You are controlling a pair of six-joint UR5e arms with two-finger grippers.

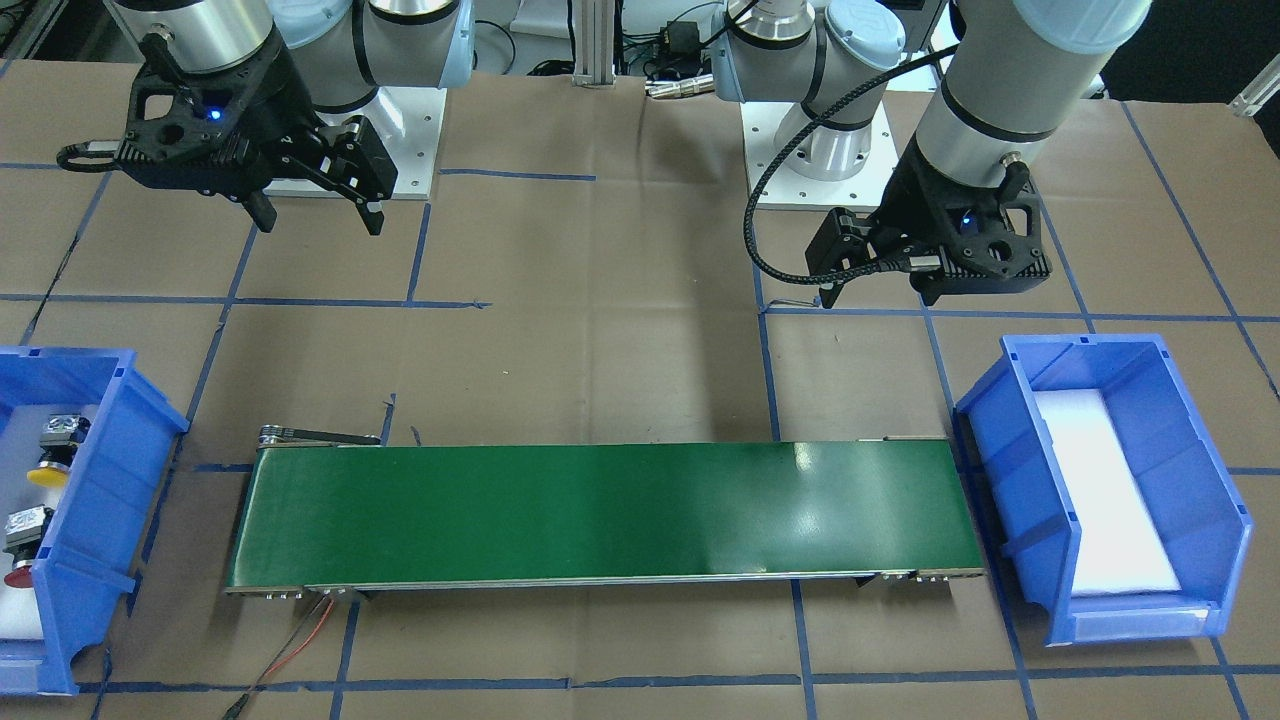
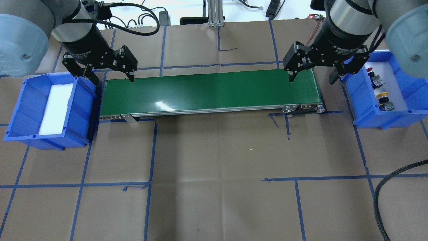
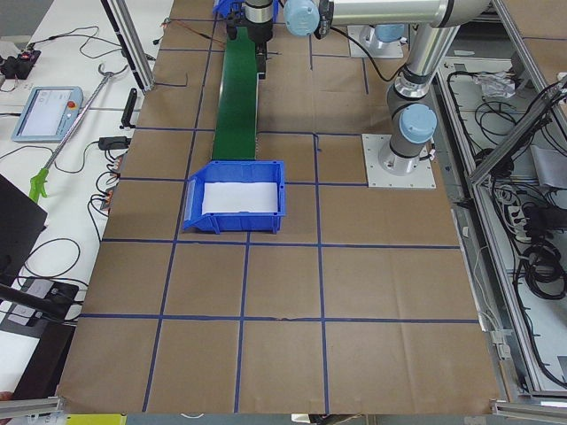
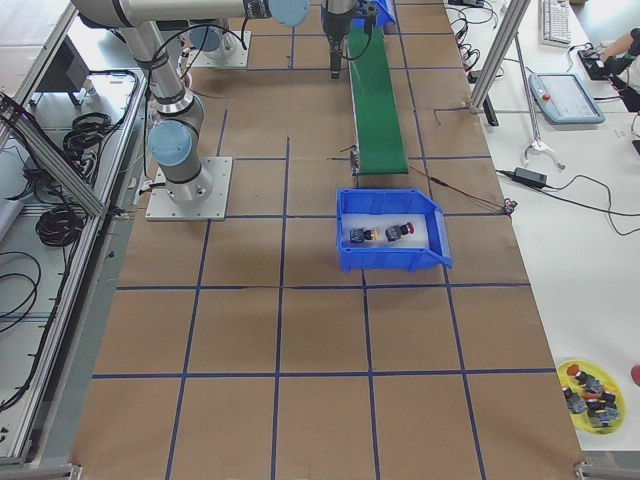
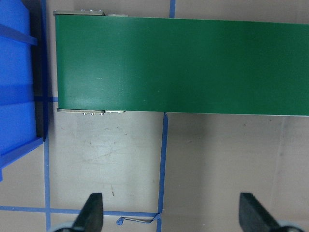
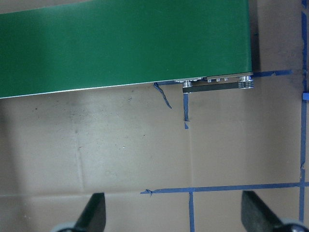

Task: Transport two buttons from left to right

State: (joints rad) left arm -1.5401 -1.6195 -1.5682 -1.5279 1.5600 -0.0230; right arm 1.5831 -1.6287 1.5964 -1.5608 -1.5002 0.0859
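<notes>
Both buttons lie in the blue bin [image 2: 355, 97] on my right side, on its white pad. The yellow-capped button [image 2: 382, 96] is nearer me and the red-capped button [image 2: 370, 71] farther. They also show in the front view, yellow [image 1: 47, 474] and red [image 1: 18, 577]. My right gripper [image 2: 312, 79] is open and empty above the bare table on my side of the right end of the green conveyor belt [image 2: 210, 92], beside that bin. My left gripper [image 2: 112, 79] is open and empty above the bare table on my side of the belt's left end. Both wrist views show spread fingertips [image 5: 91, 212] [image 6: 94, 212] over brown paper and the belt.
A second blue bin [image 2: 80, 100] with only a white pad stands at the belt's left end. Blue tape lines cross the brown table cover. Red wires [image 1: 300, 640] trail from the belt. A yellow dish of several spare buttons [image 4: 590, 392] sits far off.
</notes>
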